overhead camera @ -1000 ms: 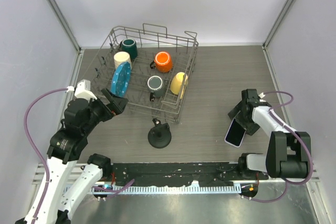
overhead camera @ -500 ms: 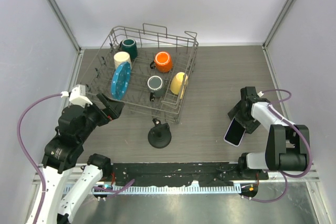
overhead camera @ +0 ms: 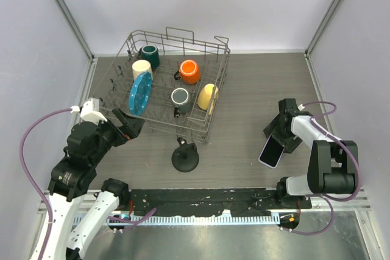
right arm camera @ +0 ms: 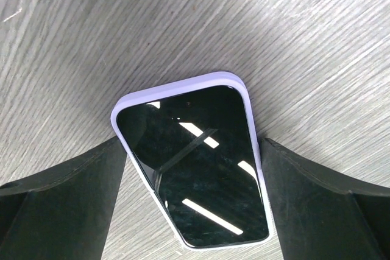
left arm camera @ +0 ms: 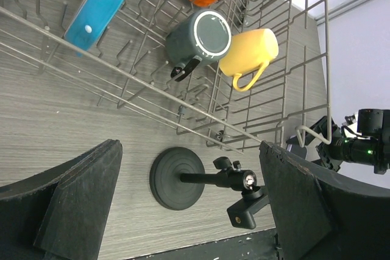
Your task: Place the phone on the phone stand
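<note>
Phone (right arm camera: 195,172): it lies flat and screen up on the counter (overhead camera: 244,89), well to the right of the dish rack (overhead camera: 217,98) and nearer the front edge than the rack's near rail. It has a glossy black face and a pale lilac rim, and its long axis is slanted.

Phone stand (overhead camera: 184,158): this all-black stand rests on its round base just in front of the rack's near rail. Its short arm ends in a jointed bracket. It is well apart from the phone, which is not yet on it.

Right end effector (overhead camera: 280,139): it is low over the counter, far right of the rack. One finger sits on each long side of the phone, close against the rim. I cannot tell whether the fingers are pressing on the phone or only flanking it.

Left end effector (overhead camera: 129,123): it is by the rack's near left corner with its fingers spread wide and nothing between them. In the left wrist view the stand shows in the gap between them.

Dish rack: this grey wire basket sits at the back left of the counter.

Inside the rack: a blue plate (overhead camera: 140,92) stands on edge at the left, with a cream mug (overhead camera: 141,68) and a dark teal mug (overhead camera: 149,56) behind it. An orange mug (overhead camera: 189,72) is near the middle. A grey mug (overhead camera: 180,97) and a yellow mug (overhead camera: 208,96) sit toward the near right.
</note>
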Robot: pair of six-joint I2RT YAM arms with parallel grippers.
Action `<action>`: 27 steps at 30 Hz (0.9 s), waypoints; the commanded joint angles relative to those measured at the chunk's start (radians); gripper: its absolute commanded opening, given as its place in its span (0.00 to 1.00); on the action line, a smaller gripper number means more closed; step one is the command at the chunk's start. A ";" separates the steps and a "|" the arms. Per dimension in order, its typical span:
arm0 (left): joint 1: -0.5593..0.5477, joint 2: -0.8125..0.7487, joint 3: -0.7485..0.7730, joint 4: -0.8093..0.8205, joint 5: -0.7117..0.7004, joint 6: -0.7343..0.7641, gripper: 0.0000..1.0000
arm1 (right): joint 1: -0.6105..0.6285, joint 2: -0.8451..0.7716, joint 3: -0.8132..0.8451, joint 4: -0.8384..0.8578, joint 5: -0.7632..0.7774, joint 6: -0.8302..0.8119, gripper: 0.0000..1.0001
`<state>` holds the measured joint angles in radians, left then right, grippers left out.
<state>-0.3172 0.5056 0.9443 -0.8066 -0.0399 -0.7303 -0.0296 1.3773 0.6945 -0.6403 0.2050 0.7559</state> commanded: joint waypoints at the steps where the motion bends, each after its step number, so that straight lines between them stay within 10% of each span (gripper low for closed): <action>1: -0.003 -0.018 0.025 0.006 0.014 -0.006 0.99 | 0.011 0.055 0.008 0.073 -0.067 -0.019 0.99; 27: -0.002 -0.009 0.031 -0.029 0.025 -0.020 0.99 | 0.231 -0.018 -0.148 0.139 -0.116 0.097 0.82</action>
<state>-0.3168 0.4911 0.9455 -0.8291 -0.0311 -0.7517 0.1883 1.3193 0.6365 -0.6086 0.2539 0.7906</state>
